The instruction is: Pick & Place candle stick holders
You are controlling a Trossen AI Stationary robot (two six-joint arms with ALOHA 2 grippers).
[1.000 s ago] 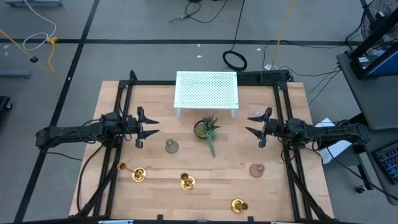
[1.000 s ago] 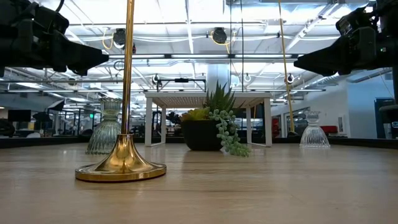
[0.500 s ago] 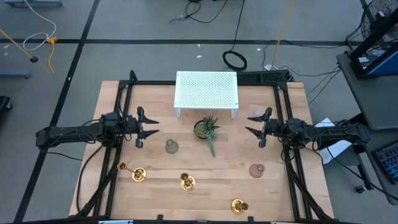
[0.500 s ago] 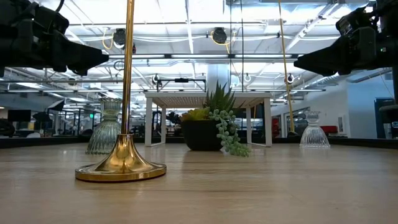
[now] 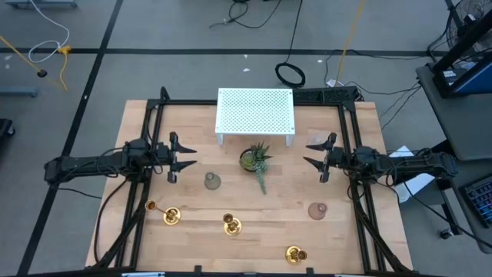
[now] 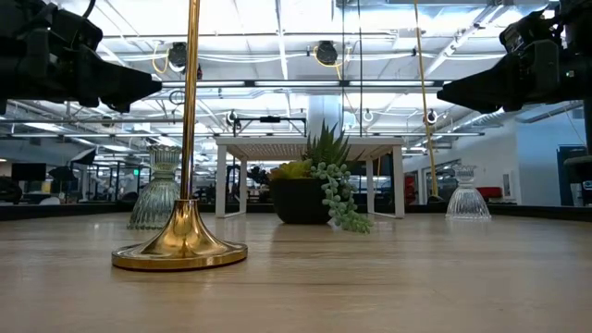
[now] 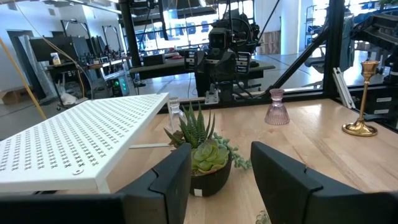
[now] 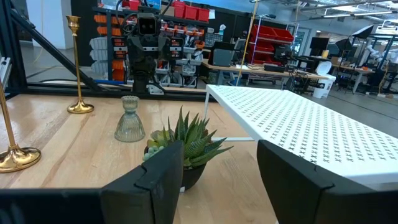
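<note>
Three gold candle stick holders stand upright on their round bases along the table's near side: one at the near left (image 5: 171, 216), one in the middle (image 5: 231, 225) and one at the near right (image 5: 295, 254). The low view shows one of them close up (image 6: 182, 242). My left gripper (image 5: 184, 158) is open and empty above the table's left part, level, pointing toward the plant. My right gripper (image 5: 314, 156) is open and empty above the right part, facing it. In each wrist view the two dark fingers (image 7: 217, 180) (image 8: 221, 180) stand apart with nothing between them.
A green potted plant (image 5: 255, 160) stands mid-table between the grippers. A white perforated stand (image 5: 255, 115) is behind it. A greenish glass holder (image 5: 211, 181) stands left of centre, and a pinkish one (image 5: 317, 210) at the right. Black frame rails (image 5: 146, 146) run along both sides.
</note>
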